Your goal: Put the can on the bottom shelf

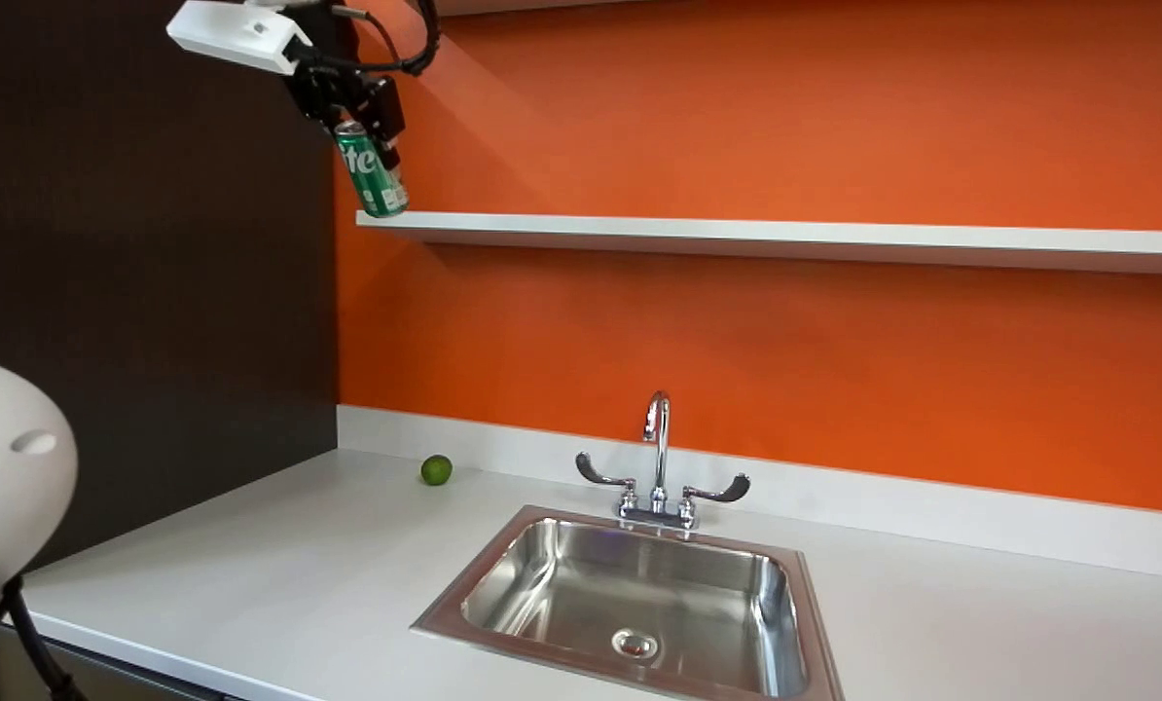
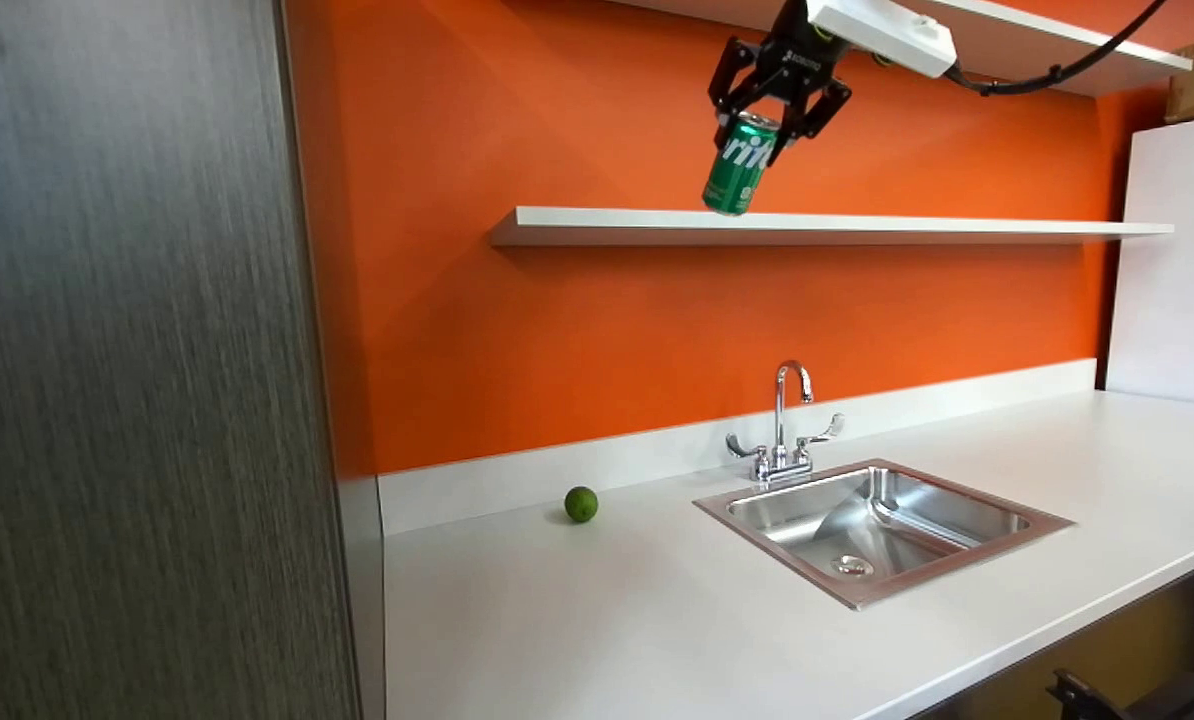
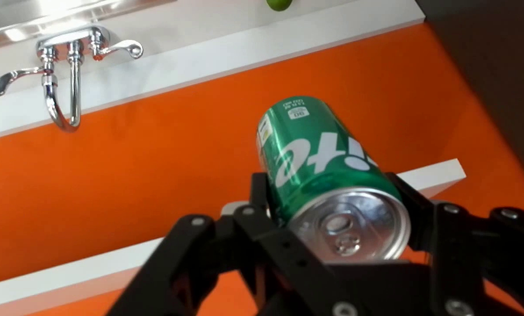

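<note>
The green can (image 1: 372, 185) with a silvery top hangs tilted in my gripper (image 1: 367, 139), its top end toward the wrist. It also shows in an exterior view (image 2: 733, 185) and in the wrist view (image 3: 303, 136). The gripper's black fingers, in the wrist view (image 3: 328, 188), are on both sides of the can near its top and shut on it. The bottom shelf (image 1: 785, 232) is a long white plank on the orange wall, also in an exterior view (image 2: 907, 228). In both exterior views the can's lower end overlaps the shelf's front edge; the gap between them cannot be judged.
A dark side wall (image 1: 153, 243) stands near the shelf's end. An upper white shelf (image 2: 1057, 40) is above, close to the gripper. Below are the white countertop (image 2: 517, 620), a steel sink (image 1: 503, 633), a faucet (image 1: 659, 448) and a green ball (image 1: 436, 469).
</note>
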Motion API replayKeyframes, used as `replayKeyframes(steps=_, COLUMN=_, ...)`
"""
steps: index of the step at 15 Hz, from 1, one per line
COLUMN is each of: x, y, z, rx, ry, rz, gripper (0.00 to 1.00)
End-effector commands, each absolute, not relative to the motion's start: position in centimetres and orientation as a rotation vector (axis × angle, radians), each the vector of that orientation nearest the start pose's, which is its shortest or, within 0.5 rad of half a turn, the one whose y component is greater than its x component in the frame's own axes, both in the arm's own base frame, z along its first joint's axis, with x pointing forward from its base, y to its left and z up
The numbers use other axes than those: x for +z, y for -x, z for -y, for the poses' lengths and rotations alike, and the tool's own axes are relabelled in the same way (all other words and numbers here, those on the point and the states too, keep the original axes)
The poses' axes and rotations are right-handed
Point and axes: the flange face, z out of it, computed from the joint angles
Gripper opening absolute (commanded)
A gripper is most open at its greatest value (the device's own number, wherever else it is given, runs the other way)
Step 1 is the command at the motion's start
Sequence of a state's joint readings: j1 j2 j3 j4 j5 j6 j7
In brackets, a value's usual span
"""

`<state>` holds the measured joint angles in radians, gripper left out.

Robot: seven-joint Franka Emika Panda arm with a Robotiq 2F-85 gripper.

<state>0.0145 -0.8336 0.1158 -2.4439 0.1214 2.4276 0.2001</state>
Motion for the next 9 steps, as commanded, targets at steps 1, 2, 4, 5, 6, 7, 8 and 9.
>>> replayKeyframes(steps=1, x=70.6, y=-36.6, z=-6.5, rx=-1.217, ry=2.77, rz=-0.243, gripper=0.4)
replayKeyframes(steps=2, x=71.4, y=-37.2, z=-6.6, rx=-1.212, ry=2.776, rz=-0.239, gripper=0.4)
replayKeyframes(steps=4, x=73.1, y=-38.8, z=-6.7, rx=-1.226, ry=2.777, rz=-0.253, gripper=0.4)
replayKeyframes(steps=5, x=74.0, y=-39.8, z=-6.8, rx=-1.232, ry=2.78, rz=-0.266, gripper=0.4)
replayKeyframes(steps=6, x=74.7, y=-40.6, z=-7.0, rx=-1.235, ry=2.786, rz=-0.27, gripper=0.4)
replayKeyframes(steps=7, x=75.3, y=-41.6, z=-7.1, rx=-1.241, ry=2.788, rz=-0.28, gripper=0.4)
replayKeyframes(steps=8, x=75.8, y=-42.5, z=-7.3, rx=-1.247, ry=2.795, rz=-0.29, gripper=0.4)
replayKeyframes(steps=9, x=76.3, y=-43.5, z=-7.4, rx=-1.246, ry=2.806, rz=-0.3, gripper=0.4)
